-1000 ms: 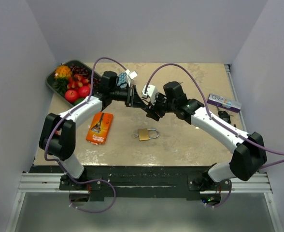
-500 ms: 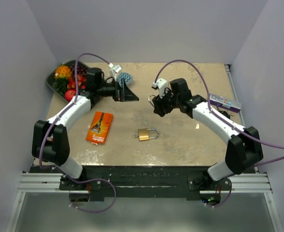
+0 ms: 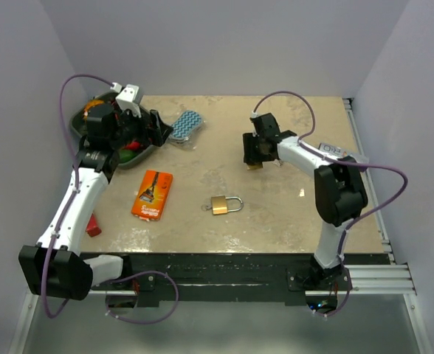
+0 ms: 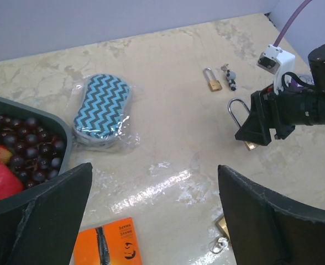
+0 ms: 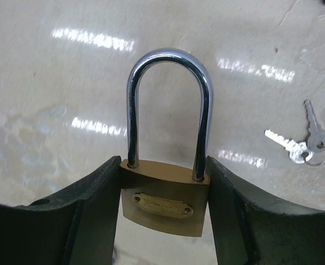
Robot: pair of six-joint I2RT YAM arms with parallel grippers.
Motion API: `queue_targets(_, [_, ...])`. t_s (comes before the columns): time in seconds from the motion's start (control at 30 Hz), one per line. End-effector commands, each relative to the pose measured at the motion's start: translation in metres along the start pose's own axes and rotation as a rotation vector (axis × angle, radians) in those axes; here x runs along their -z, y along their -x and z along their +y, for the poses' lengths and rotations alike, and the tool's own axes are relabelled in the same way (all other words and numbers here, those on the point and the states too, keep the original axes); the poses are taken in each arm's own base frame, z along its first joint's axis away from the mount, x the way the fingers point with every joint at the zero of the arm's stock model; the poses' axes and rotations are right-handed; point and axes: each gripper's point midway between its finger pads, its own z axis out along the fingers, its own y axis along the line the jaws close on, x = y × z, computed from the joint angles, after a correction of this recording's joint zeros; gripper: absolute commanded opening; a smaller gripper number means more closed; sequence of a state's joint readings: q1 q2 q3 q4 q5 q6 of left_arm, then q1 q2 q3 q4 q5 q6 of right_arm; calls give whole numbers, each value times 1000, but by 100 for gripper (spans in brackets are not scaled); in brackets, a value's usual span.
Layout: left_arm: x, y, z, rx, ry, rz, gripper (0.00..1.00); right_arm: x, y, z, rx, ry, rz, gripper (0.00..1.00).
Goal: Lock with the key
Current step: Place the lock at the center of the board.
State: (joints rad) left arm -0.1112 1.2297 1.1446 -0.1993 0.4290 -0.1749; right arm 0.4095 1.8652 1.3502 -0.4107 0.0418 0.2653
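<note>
My right gripper (image 5: 163,164) is shut on a brass padlock (image 5: 164,203), one finger on each side of its body and the steel shackle pointing up. From above, that gripper (image 3: 253,157) hangs over the far middle of the table. Two silver keys on a ring (image 5: 299,146) lie on the table beyond it. My left gripper (image 4: 155,171) is wide open and empty, and it sits at the far left by the fruit tray (image 3: 156,127). A second brass padlock (image 3: 224,205) lies on the table near the front.
A dark tray (image 4: 66,138) of grapes and fruit stands at the far left. Beside it lies a wrapped blue zigzag sponge (image 3: 185,125). An orange packet (image 3: 153,194) lies left of centre. A small padlock with keys (image 4: 212,83) and a purple box (image 3: 339,154) are at the right.
The two grippers met over the table's middle a second ago. The left one has opened, let go and swung back left to the tray. The right one has drawn back with the padlock.
</note>
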Motion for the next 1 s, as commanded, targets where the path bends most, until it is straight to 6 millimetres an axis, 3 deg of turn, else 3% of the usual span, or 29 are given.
queue_targets(0.0, [1, -14, 17, -57, 60, 78, 99, -7, 44, -12, -149, -118, -107, 0])
queue_targets(0.13, [9, -21, 14, -42, 66, 91, 99, -27, 37, -19, -172, -146, -82, 0])
queue_targets(0.3, [14, -25, 12, -49, 63, 97, 99, -35, 38, -29, -184, -165, -88, 0])
queue_targets(0.57, [12, -35, 12, -25, 52, 115, 99, -43, 32, -46, -155, -196, -75, 18])
queue_targets(0.7, [9, -38, 10, -21, 34, 126, 99, -46, 33, -50, -141, -195, -73, 42])
queue_targets(0.73, [7, -38, 10, -21, 31, 129, 99, -45, 33, -50, -145, -187, -73, 56])
queue_targets(0.77, [7, -38, 9, -18, 24, 132, 99, -44, 33, -46, -142, -166, -70, 61])
queue_targets(0.93, [4, -41, 6, -16, -4, 156, 99, -24, 53, -28, -131, -70, -116, 96])
queue_targets(0.97, [4, -41, 4, -14, -18, 158, 99, -19, 59, -24, -118, -48, -136, 99])
